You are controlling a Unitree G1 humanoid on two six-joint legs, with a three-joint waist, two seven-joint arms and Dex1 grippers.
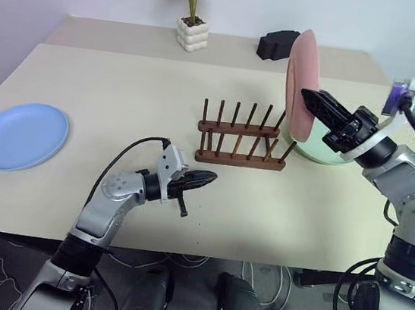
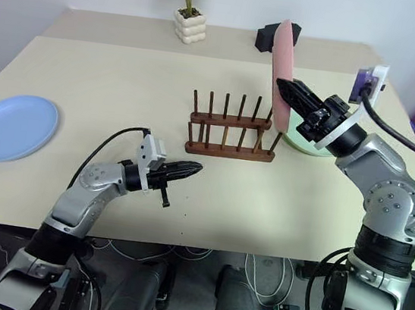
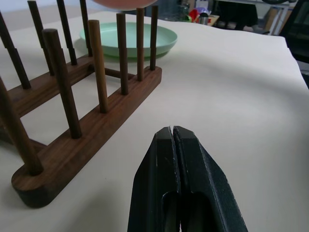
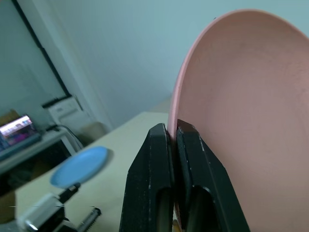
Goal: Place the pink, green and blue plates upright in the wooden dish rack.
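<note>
In the left eye view a beige bench [image 1: 276, 217] before a pale wall carries the rack [image 1: 240, 138] lengthwise mid-frame, the pink plate [image 1: 300, 79] on edge upper right, pinched by the right claw [image 1: 312, 101], while the left wrist view shows the left claw [image 3: 173, 137] closed, empty.

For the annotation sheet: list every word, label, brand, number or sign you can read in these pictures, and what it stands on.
No text can be read in any view.
The screen at the room's edge in the right wrist view glows with coloured shapes, too blurred to read.
The pink plate, green plate, blue plate and wooden dish rack carry no visible print.
</note>
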